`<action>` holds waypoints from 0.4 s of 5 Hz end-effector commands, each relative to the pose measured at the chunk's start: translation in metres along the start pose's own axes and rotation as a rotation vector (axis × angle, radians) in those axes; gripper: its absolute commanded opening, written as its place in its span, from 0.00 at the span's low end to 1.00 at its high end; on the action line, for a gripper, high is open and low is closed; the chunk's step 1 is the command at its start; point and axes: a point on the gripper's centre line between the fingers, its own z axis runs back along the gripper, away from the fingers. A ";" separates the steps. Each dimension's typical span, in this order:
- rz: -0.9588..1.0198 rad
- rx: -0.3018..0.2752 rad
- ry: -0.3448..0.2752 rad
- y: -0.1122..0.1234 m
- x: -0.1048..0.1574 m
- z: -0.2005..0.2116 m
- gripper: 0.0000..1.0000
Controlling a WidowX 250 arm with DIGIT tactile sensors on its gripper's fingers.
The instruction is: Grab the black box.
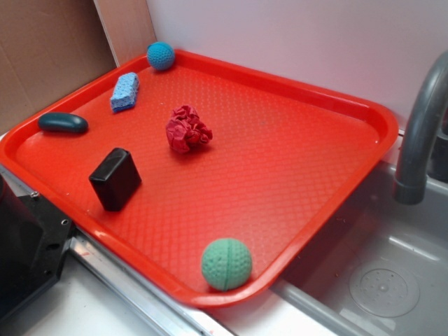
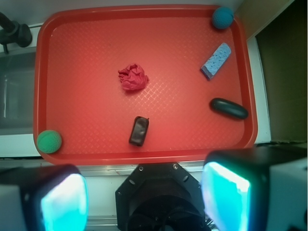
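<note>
The black box (image 1: 115, 178) (image 2: 139, 131), a small glossy block with rounded corners, stands on the red tray (image 1: 280, 175) (image 2: 86, 57) near its front-left edge. In the wrist view my gripper (image 2: 144, 202) hangs high above the robot base, off the tray's near edge, with the box ahead of it and slightly left of centre. Its two fingers (image 2: 226, 202) with glowing teal pads stand wide apart and nothing lies between them. The exterior view does not show the gripper.
On the tray also lie a green ball (image 1: 226, 264) (image 2: 49, 141), crumpled red cloth (image 1: 187, 129) (image 2: 133, 77), dark teal pebble (image 1: 63, 123) (image 2: 229, 108), blue sponge (image 1: 125, 92) (image 2: 216, 60) and blue ball (image 1: 160, 55) (image 2: 223, 17). A grey faucet (image 1: 420, 133) and sink (image 1: 378, 280) lie right.
</note>
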 end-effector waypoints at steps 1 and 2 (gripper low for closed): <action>0.000 0.000 0.000 0.000 0.000 0.000 1.00; 0.165 -0.075 -0.028 -0.010 0.002 -0.051 1.00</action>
